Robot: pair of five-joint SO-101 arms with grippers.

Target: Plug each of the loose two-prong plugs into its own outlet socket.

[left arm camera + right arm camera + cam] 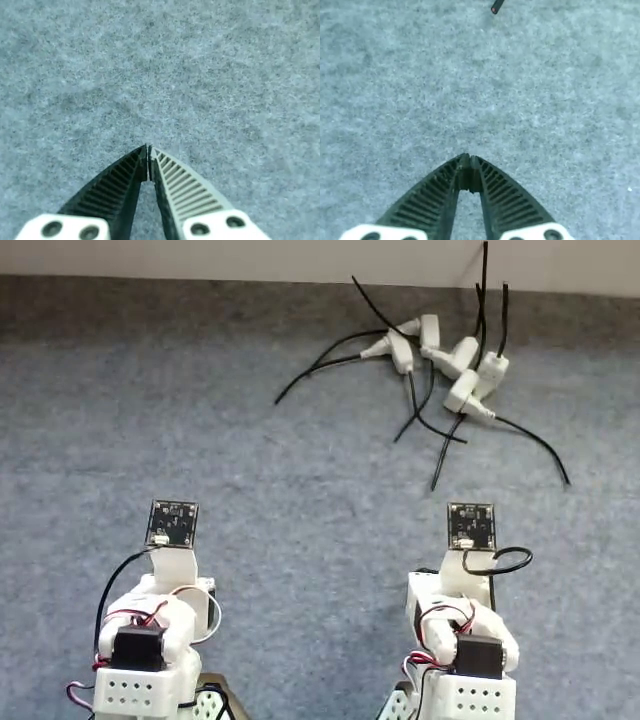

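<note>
high view: the loose white plugs and sockets (462,355) lie in one tangled cluster at the far right of the grey, carpet-like desk (200,420), close to its back edge. about five white bodies can be made out, some touching or crossing each other; from here i cannot tell which are plugs and which are sockets, or whether any pair is joined. thin black cords (485,280) run out of the cluster in several directions, some curling toward the middle of the desk, one trailing off toward the right, and a few running toward the back edge.

both arms sit at the near edge, well apart from the cluster. the left arm (150,640) is at the near left and the right arm (465,640) at the near right, roughly in line with the cluster.

in the left wrist view, the left claw (148,150) is closed, its tips meeting, with nothing between them, over bare grey desk. in the right wrist view, the right claw (470,159) is likewise closed tip to tip and has hold of nothing; a cut cord end (495,8) lies on the desk well ahead of it.
</note>
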